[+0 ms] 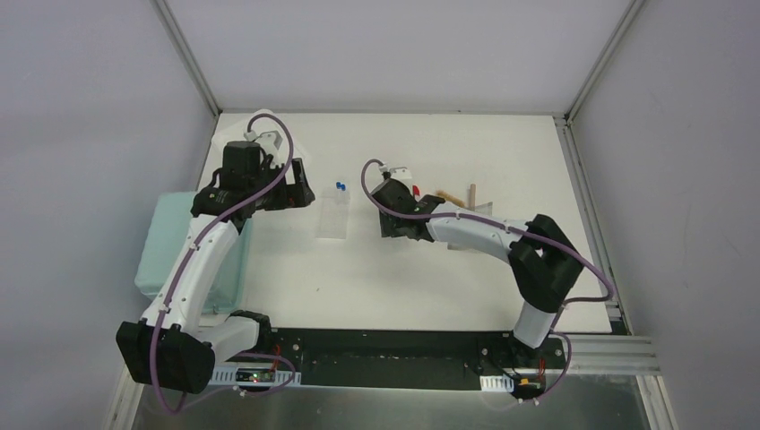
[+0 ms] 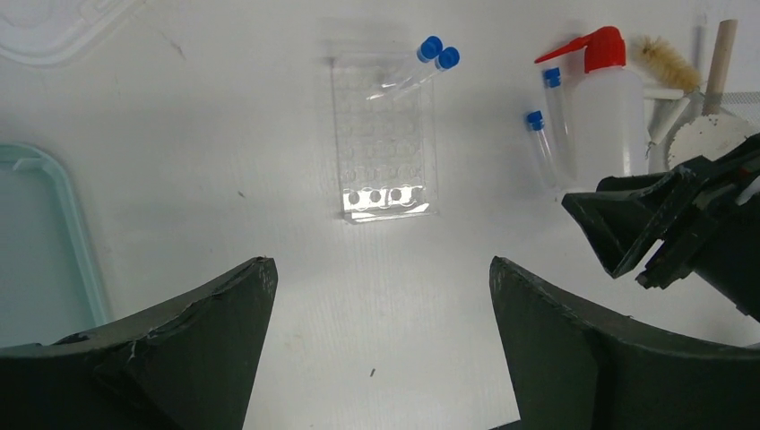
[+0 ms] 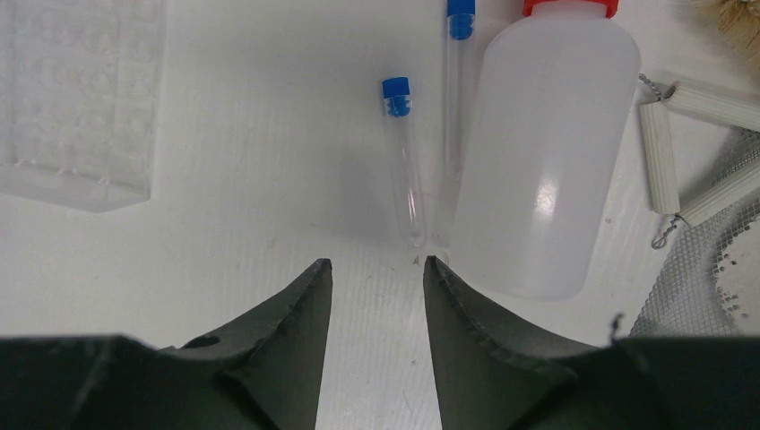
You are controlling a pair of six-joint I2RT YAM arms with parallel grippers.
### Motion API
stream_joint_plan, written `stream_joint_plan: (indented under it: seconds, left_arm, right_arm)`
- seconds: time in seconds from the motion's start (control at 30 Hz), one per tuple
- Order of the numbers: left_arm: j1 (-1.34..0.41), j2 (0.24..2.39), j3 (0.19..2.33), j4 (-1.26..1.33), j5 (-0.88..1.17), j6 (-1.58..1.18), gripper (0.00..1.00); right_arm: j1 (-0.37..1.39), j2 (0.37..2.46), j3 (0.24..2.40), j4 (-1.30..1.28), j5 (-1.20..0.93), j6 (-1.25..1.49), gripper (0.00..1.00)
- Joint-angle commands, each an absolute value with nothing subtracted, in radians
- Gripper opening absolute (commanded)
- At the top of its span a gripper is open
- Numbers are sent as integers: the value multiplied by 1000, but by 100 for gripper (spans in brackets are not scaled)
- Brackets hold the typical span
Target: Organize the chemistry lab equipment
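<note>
Facing the tubes (image 3: 406,170), right jaws stand parted, seemingly clear; left jaws gape empty.

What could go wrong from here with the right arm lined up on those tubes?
1. Two loose tubes lie side by side, the longer one right beside the bottle; the open right jaws may catch both or nudge the bottle.
2. Lying flat, they may roll on contact.
3. Two more tubes lie tilted at the rack's far end; a bump could dislodge them.
</note>
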State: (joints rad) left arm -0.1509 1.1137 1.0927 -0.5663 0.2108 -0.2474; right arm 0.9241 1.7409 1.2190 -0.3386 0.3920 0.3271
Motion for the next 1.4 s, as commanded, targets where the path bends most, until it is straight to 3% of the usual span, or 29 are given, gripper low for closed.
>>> stream_joint_plan:
  seconds: [0.0, 0.23, 0.83, 1.17, 1.37]
  left_arm:
    - [-150, 1081, 1059, -548, 188, -216, 91]
    - [-150, 1066, 1014, -528, 177, -210, 91]
    - [-150, 1054, 996, -509, 210, -226, 90]
    - [-150, 1051, 990, -509, 219, -226, 90]
    - [-150, 1050, 991, -509, 219, -225, 90]
  right_arm:
    - [893, 1804, 1313, -436, 358, 289, 44]
    - [873, 1895, 1400, -511, 355, 258, 37]
    - [865, 1956, 1388, -474, 351, 239, 26]
    - [865, 1981, 1384, -453, 340, 224, 25]
    - [865, 1984, 1371, -433, 324, 218, 17]
